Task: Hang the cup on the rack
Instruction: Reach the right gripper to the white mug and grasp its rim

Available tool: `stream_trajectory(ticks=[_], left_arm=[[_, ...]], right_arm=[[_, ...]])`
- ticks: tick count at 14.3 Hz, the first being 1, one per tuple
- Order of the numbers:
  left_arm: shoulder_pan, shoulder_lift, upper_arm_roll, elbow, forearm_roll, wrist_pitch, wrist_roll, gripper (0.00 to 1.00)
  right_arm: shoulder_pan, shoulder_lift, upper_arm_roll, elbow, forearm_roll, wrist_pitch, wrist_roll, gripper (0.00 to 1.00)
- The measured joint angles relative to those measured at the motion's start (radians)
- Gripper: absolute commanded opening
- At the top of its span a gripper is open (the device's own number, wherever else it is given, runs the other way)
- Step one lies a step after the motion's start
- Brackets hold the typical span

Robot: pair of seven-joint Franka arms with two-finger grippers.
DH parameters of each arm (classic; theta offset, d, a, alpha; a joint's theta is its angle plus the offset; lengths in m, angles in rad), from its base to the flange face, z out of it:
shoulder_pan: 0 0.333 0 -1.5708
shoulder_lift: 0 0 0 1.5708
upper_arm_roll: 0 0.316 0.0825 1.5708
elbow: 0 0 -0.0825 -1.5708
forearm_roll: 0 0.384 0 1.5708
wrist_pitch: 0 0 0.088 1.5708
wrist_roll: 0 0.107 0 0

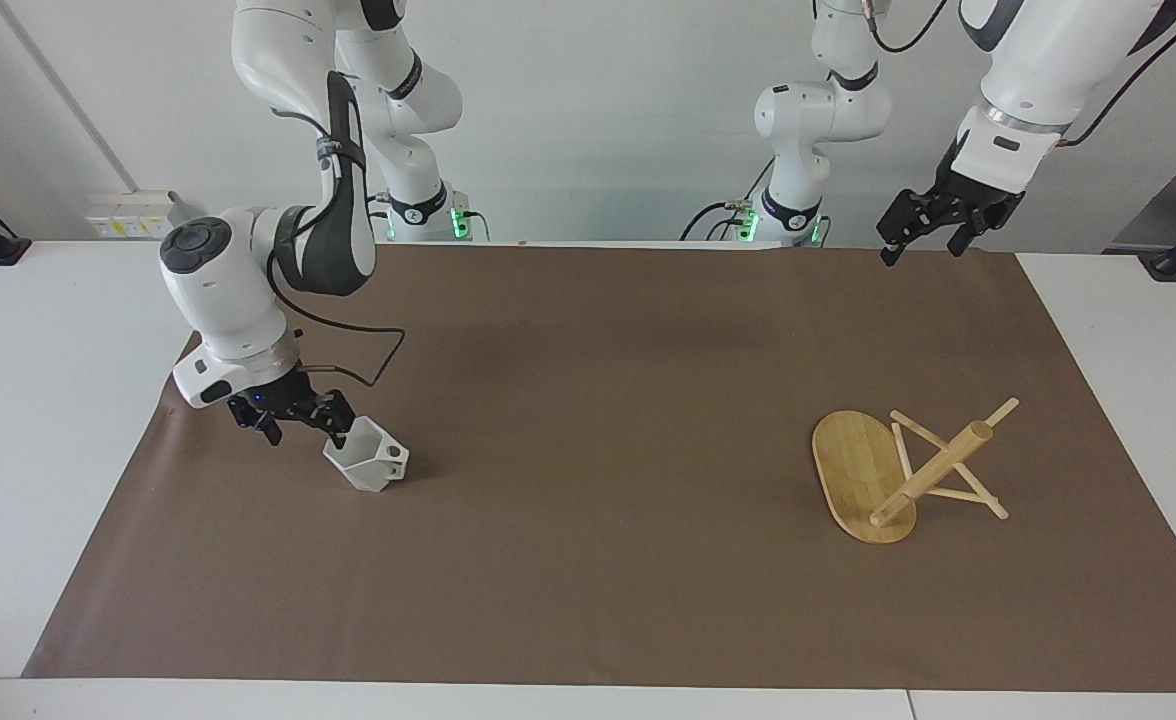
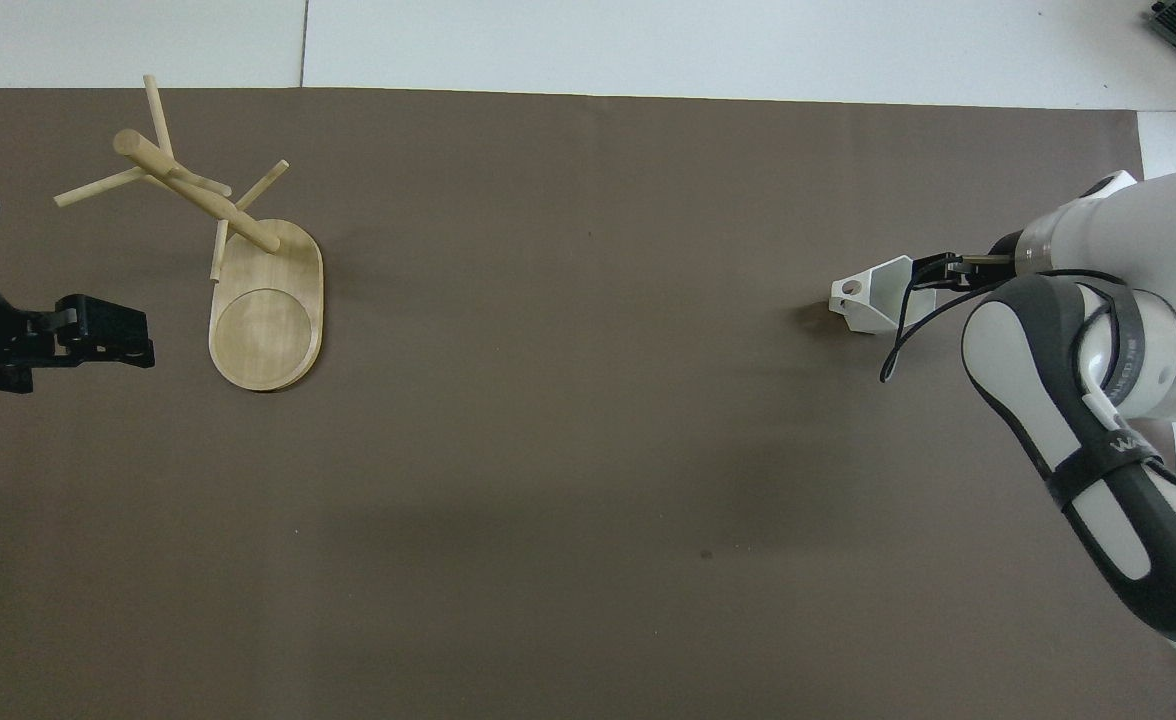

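cup (image 1: 368,458): upright on the mat near the right arm's end; handle turned toward mid-table
right gripper (image 1: 293,416): fingers spread at the cup's rim, probably straddling its wall; nothing grasped
rack (image 1: 903,470): near the left arm's end
left gripper (image 1: 923,222): unclenched, waiting over the left arm's end of the mat
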Motion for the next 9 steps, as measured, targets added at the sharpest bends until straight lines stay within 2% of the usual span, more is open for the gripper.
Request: stream_trajectory(ticks=[9], left_arm=[[-0.001, -0.012, -0.004, -0.014, 0.000, -0.023, -0.010, 1.00]], right_arm=[[0.000, 0.000, 0.000, -0.005, 0.015, 0.000, 0.120, 1.00]])
